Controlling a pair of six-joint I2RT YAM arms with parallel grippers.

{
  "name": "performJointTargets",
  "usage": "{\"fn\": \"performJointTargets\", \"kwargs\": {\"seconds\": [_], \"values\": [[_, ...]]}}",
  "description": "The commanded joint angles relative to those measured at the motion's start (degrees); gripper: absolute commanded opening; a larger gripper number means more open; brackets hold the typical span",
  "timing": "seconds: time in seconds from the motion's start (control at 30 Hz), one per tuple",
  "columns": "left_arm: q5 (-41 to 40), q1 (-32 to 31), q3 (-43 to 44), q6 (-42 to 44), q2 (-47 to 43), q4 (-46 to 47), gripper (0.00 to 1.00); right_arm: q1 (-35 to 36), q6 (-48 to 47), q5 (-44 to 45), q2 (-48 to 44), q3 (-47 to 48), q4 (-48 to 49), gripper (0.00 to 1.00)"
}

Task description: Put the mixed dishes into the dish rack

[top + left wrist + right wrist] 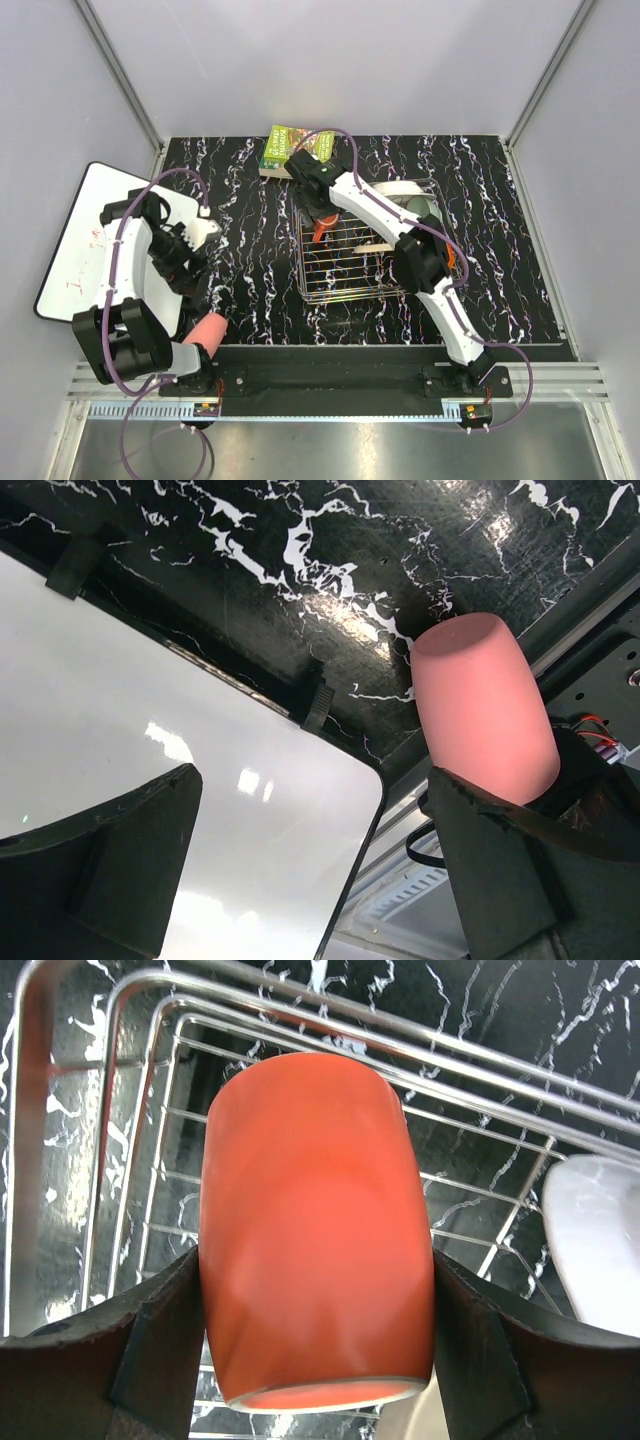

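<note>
Cup held over rack: the right gripper [316,1290] clamps 1 red-orange cup [315,1190] above the dish rack [300,1030].
Its 2 fingers press the cup's sides, over the rack's left part. The left gripper [312,780] gapes wide, holding nothing; the pink cup [483,705] sits beside 1 finger, near the table's [300,540] front edge.

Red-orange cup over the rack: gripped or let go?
Gripped. The right hand clamps both sides of the red-orange cup, above the dish rack bars.
</note>
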Motion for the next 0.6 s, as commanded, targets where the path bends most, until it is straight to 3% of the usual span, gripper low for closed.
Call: {"fn": "performJointTargets", "kwargs": {"seconds": [0.0, 0.57], "values": [[2.56, -0.85, 1.60, -0.46, -0.04, -9.89, 0.99, 0.48, -0.70, 1.22, -8.62, -1.28, -0.45, 0.00], [5.11, -1.03, 1.07, -0.29, 0.22, -7.08, 0.99, 2.77, 0.27, -7.21, -15.04, -10.94, -3.35, 0.00]]}}
